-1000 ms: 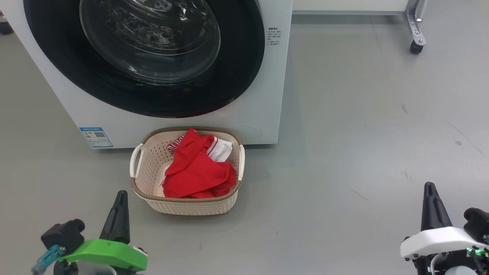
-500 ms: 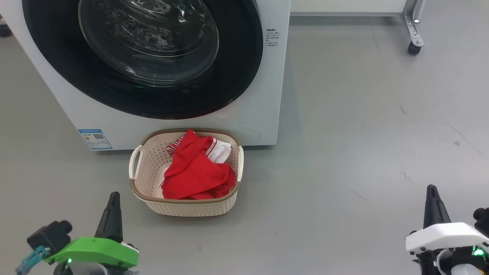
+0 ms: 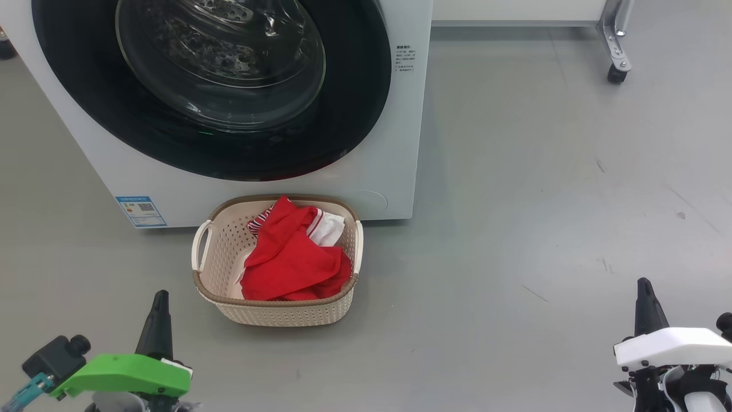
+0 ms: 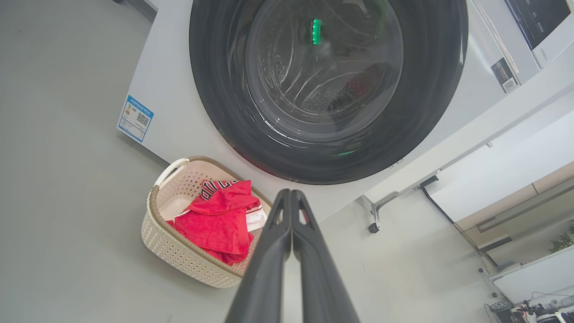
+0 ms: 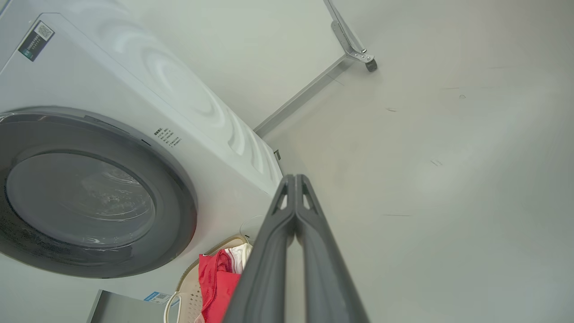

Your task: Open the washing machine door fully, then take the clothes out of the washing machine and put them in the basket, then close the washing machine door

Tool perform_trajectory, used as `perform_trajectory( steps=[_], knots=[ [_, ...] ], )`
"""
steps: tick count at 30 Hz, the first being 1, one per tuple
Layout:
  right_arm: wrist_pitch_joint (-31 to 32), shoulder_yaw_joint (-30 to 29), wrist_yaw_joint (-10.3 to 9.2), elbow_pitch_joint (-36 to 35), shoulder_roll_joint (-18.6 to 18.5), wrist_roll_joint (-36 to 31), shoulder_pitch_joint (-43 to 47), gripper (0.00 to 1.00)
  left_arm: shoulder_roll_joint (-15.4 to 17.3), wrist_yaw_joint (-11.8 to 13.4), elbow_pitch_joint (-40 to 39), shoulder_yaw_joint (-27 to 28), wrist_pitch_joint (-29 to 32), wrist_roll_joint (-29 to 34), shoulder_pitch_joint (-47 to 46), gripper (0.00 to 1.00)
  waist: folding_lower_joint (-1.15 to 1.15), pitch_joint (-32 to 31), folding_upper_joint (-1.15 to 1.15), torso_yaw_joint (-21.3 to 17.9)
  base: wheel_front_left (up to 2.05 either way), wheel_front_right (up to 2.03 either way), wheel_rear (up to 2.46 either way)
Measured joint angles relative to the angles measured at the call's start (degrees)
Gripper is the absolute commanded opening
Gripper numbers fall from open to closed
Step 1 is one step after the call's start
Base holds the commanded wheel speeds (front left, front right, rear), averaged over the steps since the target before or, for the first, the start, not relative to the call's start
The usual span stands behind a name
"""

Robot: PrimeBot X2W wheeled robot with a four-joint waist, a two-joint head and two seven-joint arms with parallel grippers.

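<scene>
Grey floor (image 3: 514,229) lies beneath the left gripper (image 3: 161,298), fingers pressed together on nothing, then the washing machine (image 3: 400,143) with the washing machine door (image 3: 354,114) shut, the basket (image 3: 274,312) just before its front holding the clothes (image 3: 291,263), and the right gripper (image 3: 643,284), likewise closed and empty.

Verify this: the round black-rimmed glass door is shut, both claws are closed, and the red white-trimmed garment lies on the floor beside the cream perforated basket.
Wrong on one point: the red white-trimmed garment lies inside the cream perforated basket, not on the floor beside it, as the head view shows. The round black-rimmed glass door is shut; the left claw and right claw are closed.
</scene>
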Motion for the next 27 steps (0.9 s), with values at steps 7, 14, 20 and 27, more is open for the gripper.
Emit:
perform_trajectory(
  steps=[7, 14, 20, 27],
  knots=[
    [1.6, -0.7, 0.7, 0.7, 0.3, 5.2, -0.8, 0.0, 0.0, 0.0, 0.0, 1.0, 1.5, -4.3, 0.0, 0.0, 0.0, -0.1, 0.0, -0.1, 0.0, 0.0, 0.0],
    [2.9, -1.5, 1.25, 1.3, 0.6, 10.4, -1.4, 0.0, 0.0, 0.0, 0.0, 1.9, 2.6, -8.4, 0.0, 0.0, 0.0, -0.3, 0.0, -0.3, 0.0, 0.0, 0.0],
    [4.2, -2.2, 2.11, 2.0, 1.0, 15.6, -2.0, 0.0, -0.1, 0.0, -0.1, 2.9, 4.2, -12.6, -0.1, 0.0, 0.0, -0.4, 0.0, -0.4, 0.0, 0.0, 0.0],
    [5.5, -3.0, 2.81, 2.6, 1.2, 20.8, -2.8, 0.0, -0.2, 0.0, -0.1, 3.7, 5.5, -16.8, -0.1, 0.0, 0.0, -0.6, 0.0, -0.5, 0.0, 0.0, 0.0]
  ],
)
